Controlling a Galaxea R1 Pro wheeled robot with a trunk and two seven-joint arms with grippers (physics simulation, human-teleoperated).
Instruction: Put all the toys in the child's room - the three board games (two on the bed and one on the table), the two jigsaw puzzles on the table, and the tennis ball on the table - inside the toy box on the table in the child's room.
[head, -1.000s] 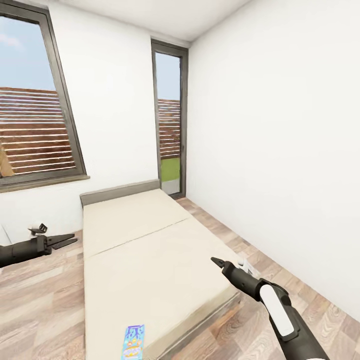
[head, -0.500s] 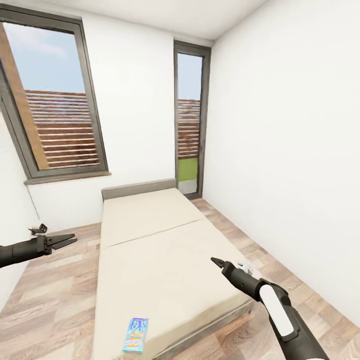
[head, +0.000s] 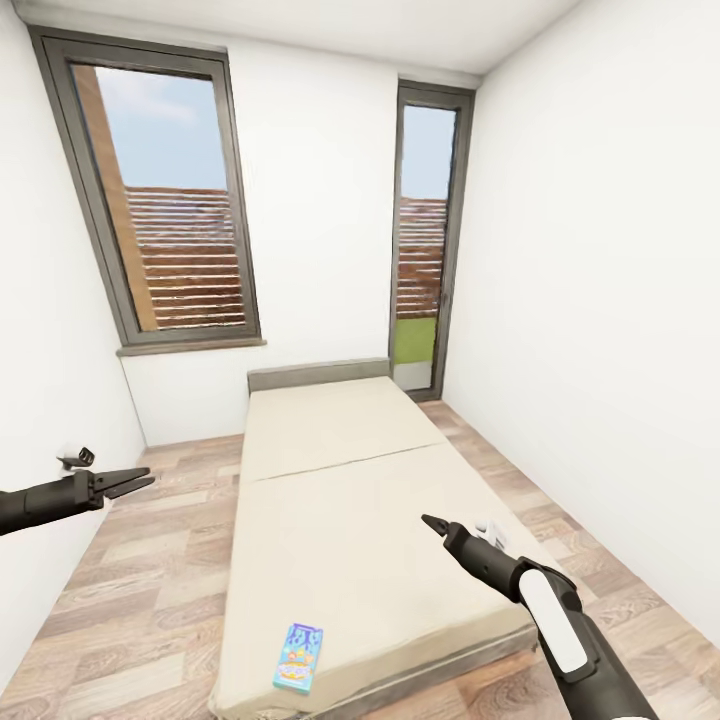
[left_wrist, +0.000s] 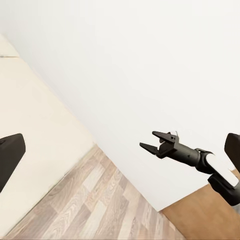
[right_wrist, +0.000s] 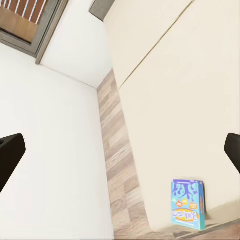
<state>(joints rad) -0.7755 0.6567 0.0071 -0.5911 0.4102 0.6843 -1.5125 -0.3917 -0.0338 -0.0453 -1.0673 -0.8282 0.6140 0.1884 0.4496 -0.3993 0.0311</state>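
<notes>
Here we face the bed (head: 360, 480); a blue-cyan board game (head: 298, 657) lies flat near its foot. Our left gripper (head: 135, 483) and right gripper (head: 430, 522) hover empty, jaws parted.

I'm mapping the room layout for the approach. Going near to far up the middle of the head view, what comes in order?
Blue-cyan board game at the bed's near end → bare beige mattress of the bed → low grey headboard → white wall with the tall windows.
</notes>
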